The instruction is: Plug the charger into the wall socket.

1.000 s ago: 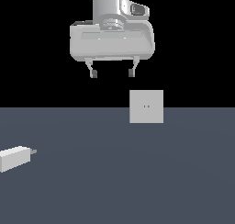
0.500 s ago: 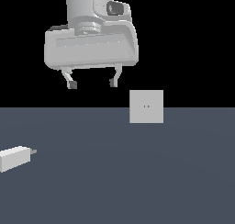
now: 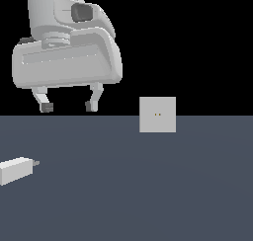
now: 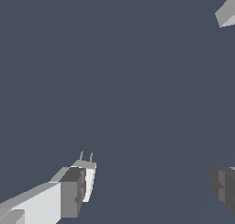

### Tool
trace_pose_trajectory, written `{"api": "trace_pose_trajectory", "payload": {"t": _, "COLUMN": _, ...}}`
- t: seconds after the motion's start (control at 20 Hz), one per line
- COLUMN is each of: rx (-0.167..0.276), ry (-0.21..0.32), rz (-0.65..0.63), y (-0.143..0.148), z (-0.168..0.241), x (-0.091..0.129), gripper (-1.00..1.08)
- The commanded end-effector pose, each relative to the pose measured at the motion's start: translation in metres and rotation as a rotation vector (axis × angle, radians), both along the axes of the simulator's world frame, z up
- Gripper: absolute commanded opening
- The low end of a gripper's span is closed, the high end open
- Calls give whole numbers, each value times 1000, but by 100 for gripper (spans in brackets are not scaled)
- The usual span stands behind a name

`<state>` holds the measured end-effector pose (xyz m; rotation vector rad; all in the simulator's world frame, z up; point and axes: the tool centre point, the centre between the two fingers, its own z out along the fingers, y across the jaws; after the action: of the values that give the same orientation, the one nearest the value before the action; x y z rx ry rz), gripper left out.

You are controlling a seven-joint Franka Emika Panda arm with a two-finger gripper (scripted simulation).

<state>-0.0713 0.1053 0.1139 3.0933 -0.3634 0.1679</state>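
The gripper (image 3: 68, 106), jaws wide and empty, is hovering above the charger (image 3: 16, 170), apparently offset toward the exterior view's right; prongs are pointing rightward.

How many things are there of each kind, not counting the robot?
Charger: 1
Wall socket: 1
Total: 2
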Motion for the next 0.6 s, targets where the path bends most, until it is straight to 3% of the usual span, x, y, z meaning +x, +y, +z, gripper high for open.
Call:
{"api": "trace_pose_trajectory", "payload": {"t": 0.0, "rx": 1, "ry": -7, "rz": -26, "y": 12, "z": -8, "x": -6, "gripper": 100}}
{"api": "trace_pose_trajectory", "payload": {"t": 0.55, "rx": 0, "ry": -29, "rz": -119, "y": 58, "z": -40, "x": -23, "gripper": 100}}
